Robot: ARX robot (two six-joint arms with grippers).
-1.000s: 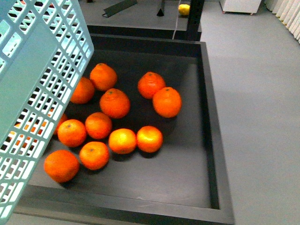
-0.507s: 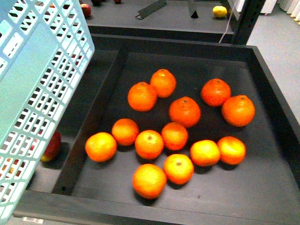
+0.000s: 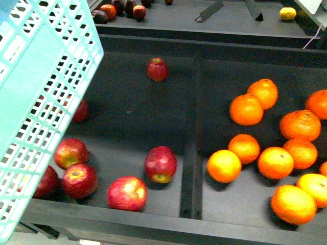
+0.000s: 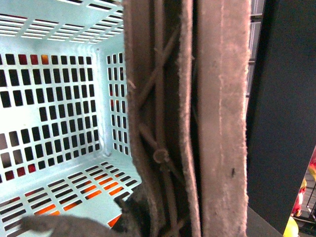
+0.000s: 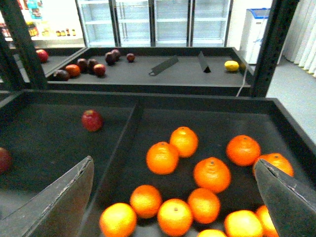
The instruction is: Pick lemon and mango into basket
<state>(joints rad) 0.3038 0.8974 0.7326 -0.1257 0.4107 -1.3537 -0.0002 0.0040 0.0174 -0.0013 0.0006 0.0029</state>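
Note:
The light turquoise basket [image 3: 41, 102] hangs tilted at the left of the front view. The left wrist view looks into its empty slotted inside [image 4: 59, 113]. My left gripper [image 4: 168, 202] is shut on its brown handle [image 4: 163, 123]. The lemon [image 3: 287, 13] lies far back on the rear shelf at the right, and it also shows as a small yellow fruit, the lemon [image 5: 231, 65], in the right wrist view. My right gripper [image 5: 173, 207] is open above the oranges with nothing between its fingers [image 5: 49, 202]. The mango is out of view.
Several oranges [image 3: 246, 109] fill the right bin and several red apples [image 3: 160, 164] lie in the left bin. A raised divider [image 3: 191, 153] runs between the bins. Dark fruits [image 5: 91, 65] sit on the rear shelf. A black post [image 5: 269, 44] stands at the right.
The front view has swung left. The oranges have slid to the right of the picture and the apple bin has come into view. The basket keeps its place at the left.

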